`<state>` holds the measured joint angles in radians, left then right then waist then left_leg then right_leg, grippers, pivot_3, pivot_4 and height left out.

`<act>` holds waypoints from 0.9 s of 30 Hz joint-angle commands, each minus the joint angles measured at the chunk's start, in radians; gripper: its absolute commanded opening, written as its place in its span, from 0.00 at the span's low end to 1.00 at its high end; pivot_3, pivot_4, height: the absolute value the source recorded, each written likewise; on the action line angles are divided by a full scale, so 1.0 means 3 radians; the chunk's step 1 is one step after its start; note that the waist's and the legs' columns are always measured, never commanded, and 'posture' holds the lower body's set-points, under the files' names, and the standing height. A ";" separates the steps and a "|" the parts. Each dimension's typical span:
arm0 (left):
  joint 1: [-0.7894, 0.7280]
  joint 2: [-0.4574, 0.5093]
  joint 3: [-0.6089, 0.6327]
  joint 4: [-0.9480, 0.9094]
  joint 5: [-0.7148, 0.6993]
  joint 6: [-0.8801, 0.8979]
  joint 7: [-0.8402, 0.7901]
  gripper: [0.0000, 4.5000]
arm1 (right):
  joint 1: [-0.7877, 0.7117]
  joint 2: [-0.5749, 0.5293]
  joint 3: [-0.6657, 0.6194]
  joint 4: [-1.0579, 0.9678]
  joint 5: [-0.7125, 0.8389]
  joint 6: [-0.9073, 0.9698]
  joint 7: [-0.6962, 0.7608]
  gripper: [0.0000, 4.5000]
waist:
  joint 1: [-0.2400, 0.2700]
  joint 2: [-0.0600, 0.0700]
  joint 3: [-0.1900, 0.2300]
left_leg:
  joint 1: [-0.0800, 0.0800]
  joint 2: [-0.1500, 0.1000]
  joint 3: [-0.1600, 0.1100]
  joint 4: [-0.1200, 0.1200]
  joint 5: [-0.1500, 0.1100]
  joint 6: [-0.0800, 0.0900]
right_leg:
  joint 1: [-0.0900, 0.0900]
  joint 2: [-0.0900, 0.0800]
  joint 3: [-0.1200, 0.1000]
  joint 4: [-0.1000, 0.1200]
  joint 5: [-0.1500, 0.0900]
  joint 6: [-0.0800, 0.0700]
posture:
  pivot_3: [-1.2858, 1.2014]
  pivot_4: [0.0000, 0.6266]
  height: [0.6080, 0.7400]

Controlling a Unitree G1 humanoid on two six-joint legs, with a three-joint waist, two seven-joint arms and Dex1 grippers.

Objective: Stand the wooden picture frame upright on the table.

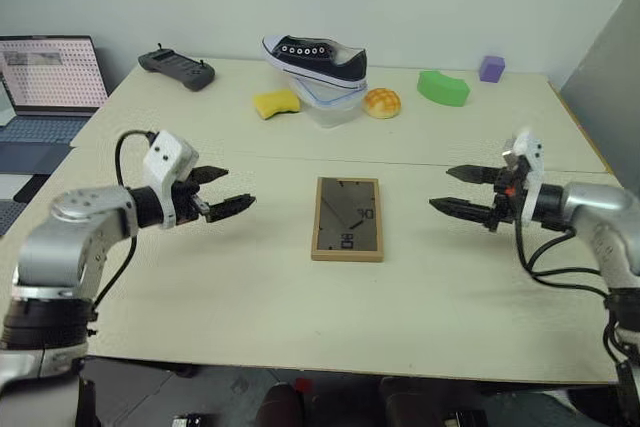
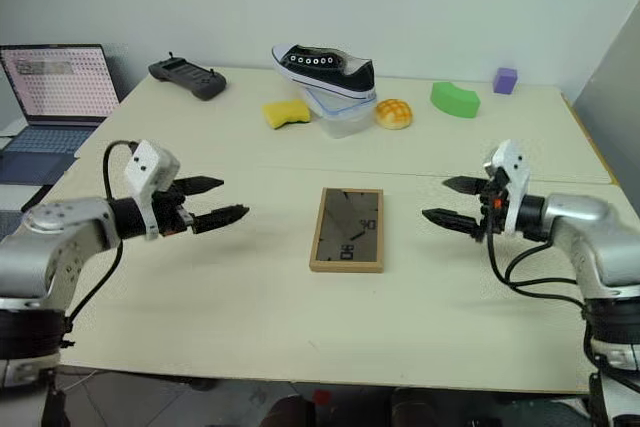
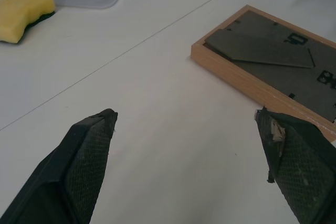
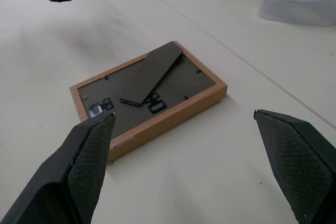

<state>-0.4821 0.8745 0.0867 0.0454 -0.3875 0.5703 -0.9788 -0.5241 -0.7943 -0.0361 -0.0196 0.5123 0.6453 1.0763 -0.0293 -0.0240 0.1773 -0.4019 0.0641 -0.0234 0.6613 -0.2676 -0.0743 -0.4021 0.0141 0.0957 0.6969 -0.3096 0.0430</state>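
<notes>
**A:** Since both sets of jaws gape wide with nothing between them, no rush yet. Left gripper [image 1: 222,190] off one long side of the wooden picture frame [image 1: 347,218], right gripper [image 1: 462,191] off the other, each well apart from it. Frame flat on the table [image 1: 250,297], face down, dark back panel up, near the middle.

**B:** Yep, looks like pre-grasp. Probably best to come in low and level from both sides, pinch the long wooden edges, not the fold-out stand [image 4: 152,73]. Then tip up slowly. Stand looks slightly lifted, so worth swinging out before letting go, otherwise likely to flop.
</notes>
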 commanded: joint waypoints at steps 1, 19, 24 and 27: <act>-0.0008 0.0103 -0.0120 0.0091 0.0244 -0.0360 -0.0117 1.00 | 0.0018 -0.0062 0.0008 -0.0016 -0.0021 -0.0027 0.0100 1.00 | -0.0007 0.0000 0.0001 | -0.0001 0.0000 0.0001 0.0001 0.0000 0.0000 | -0.0003 0.0000 0.0001 0.0002 0.0000 0.0000 | 0.52 0.24 1.00; -0.0545 -0.0187 0.0014 0.0275 -0.0488 0.1231 -0.0190 1.00 | 0.0082 0.0189 0.0271 0.0234 -0.0459 -0.0561 0.0018 0.65 | -0.0021 0.0000 0.0001 | -0.0004 0.0001 -0.0001 0.0004 0.0000 0.0000 | -0.0007 0.0001 0.0000 0.0008 0.0000 0.0000 | 0.52 0.24 1.00; -0.0801 -0.0373 0.0181 0.0606 -0.0840 0.2228 -0.0035 1.00 | -0.0011 0.0339 0.0432 0.0482 -0.0695 -0.0839 -0.0031 0.36 | -0.0020 0.0000 0.0000 | -0.0004 0.0001 -0.0002 0.0003 0.0001 -0.0001 | -0.0008 0.0001 -0.0001 0.0010 0.0000 0.0000 | 0.52 0.24 1.00; -0.0916 -0.0435 0.0158 0.0847 -0.0952 0.2770 0.0008 1.00 | -0.0067 0.0429 0.0571 0.0572 -0.0862 -0.1031 -0.0013 0.21 | -0.0029 0.0000 0.0000 | -0.0002 0.0000 -0.0003 0.0009 0.0000 0.0000 | -0.0005 0.0001 -0.0003 0.0014 0.0000 0.0000 | 0.52 0.24 1.00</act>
<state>-0.7386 0.7416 0.1159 0.2721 -0.6365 1.2941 -0.9837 -0.5242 -0.6697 0.1214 0.1537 0.2844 0.3881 1.0680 -0.0382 -0.0242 0.1774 -0.4028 0.0640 -0.0244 0.6640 -0.2675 -0.0744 -0.4039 0.0146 0.0952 0.7010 -0.3095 0.0430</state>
